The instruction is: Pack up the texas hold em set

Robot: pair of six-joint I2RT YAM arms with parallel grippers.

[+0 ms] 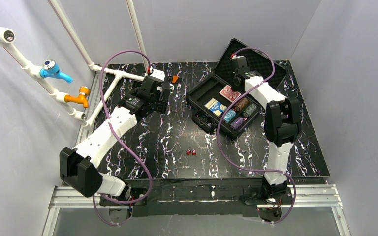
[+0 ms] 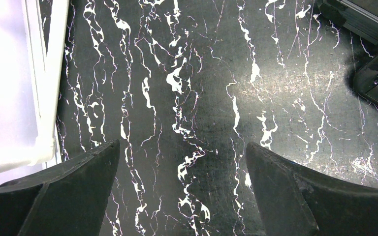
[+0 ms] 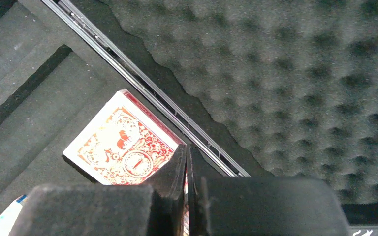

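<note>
Hovering inside the open black case point(image 1: 200, 100) at the table's point(image 1: 147, 147) far right corner, the right gripper point(image 3: 187, 151) has its fingers pressed together, empty, over the red deck point(image 3: 120, 145) by the foam lid point(image 3: 300, 73). The blue deck point(image 1: 215, 106) and chip stacks point(image 1: 239, 113) are seated. Two red dice point(image 1: 191, 152) lie mid-table toward the near edge. The left gripper point(image 2: 182, 147) is spread wide over the far left corner.

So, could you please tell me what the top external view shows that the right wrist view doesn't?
Only the top external view shows the two red dice lying on the table outside the case, and the chip stacks in their slots. Only the right wrist view shows the right fingers pressed shut, with nothing visibly between them. Both show the red card deck in the case and the open foam-lined lid.
</note>
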